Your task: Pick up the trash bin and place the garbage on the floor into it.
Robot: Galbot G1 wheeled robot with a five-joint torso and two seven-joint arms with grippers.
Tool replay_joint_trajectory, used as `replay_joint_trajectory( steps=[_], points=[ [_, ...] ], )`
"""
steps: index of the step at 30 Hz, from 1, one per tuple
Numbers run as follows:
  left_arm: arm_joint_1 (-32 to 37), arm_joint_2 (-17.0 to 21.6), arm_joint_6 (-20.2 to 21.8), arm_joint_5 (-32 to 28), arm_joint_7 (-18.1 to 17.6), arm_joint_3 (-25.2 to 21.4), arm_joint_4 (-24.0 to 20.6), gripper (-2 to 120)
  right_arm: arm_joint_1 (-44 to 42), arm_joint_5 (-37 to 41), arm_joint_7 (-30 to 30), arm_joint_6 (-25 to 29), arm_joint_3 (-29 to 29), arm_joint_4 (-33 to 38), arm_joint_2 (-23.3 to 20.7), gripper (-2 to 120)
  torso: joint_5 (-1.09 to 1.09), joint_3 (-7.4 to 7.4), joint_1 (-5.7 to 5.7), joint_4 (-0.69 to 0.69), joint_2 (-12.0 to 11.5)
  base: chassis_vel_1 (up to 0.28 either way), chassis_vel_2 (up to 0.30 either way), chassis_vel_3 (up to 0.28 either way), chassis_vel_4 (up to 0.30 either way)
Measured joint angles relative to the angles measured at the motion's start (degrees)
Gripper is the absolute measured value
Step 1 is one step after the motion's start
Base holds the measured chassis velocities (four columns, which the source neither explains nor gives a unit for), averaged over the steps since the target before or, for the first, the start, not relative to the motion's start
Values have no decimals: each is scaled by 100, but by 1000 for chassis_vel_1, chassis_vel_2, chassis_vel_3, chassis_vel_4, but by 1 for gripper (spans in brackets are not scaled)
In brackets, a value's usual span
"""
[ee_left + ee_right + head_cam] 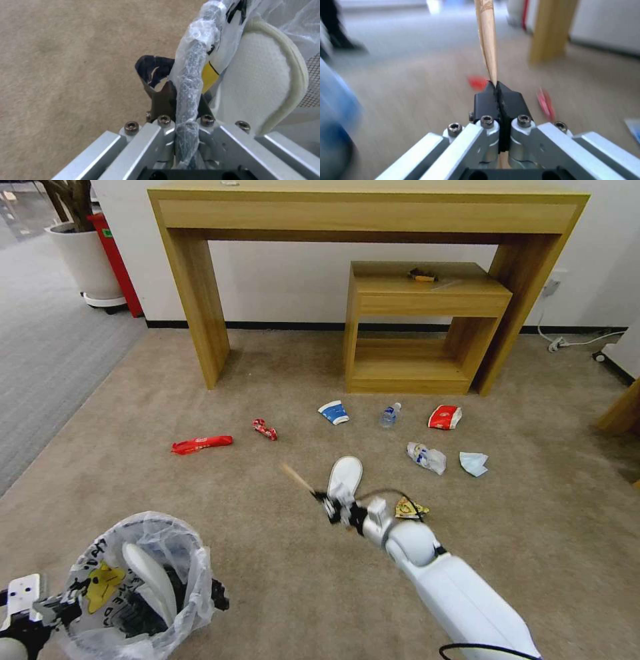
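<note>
— Step in hand?
— Carrying: right gripper [496, 86] clamped on thin pale wooden stick [297, 479], lifted over beige short-pile carpet [220, 493] near a white slipper [345, 475]. Next (a judgement): swing over the bin, release.
— Bin?
— Small round dark bag-lined trash bin [143, 587], rim pinched by left gripper [181, 96]; one white slipper [263, 82] inside.

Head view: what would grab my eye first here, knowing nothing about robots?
Likely the right gripper, mid-carpet, pinching a wooden stick beside a white slipper. Next, the left gripper at lower left, clamped on the rim of the trash bin, with another slipper inside. Litter dots the floor before the wooden tables.
</note>
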Motion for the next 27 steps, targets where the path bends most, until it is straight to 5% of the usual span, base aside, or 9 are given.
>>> replay_joint_trajectory(
  steps=[10, 19, 27],
  points=[
    [-134, 29, 0, 54, -128, 211, 75, 0, 991, 1583, 812, -638, -1746, 1358, 704, 0, -1, 0, 0, 3, 0, 0, 0, 0, 0],
    [-137, 72, 0, -26, -225, 244, -99, 0, 783, 1581, 934, -607, -2969, 1208, 1065, 0, 0, 0, 0, 0, 0, 0, 0, 0, 0],
    [-148, 80, 0, -61, -285, 284, -203, 0, 682, 1146, 899, -394, -3147, 699, 1166, 0, 0, 0, 0, 1, 0, 0, 0, 0, 0]
  ],
)
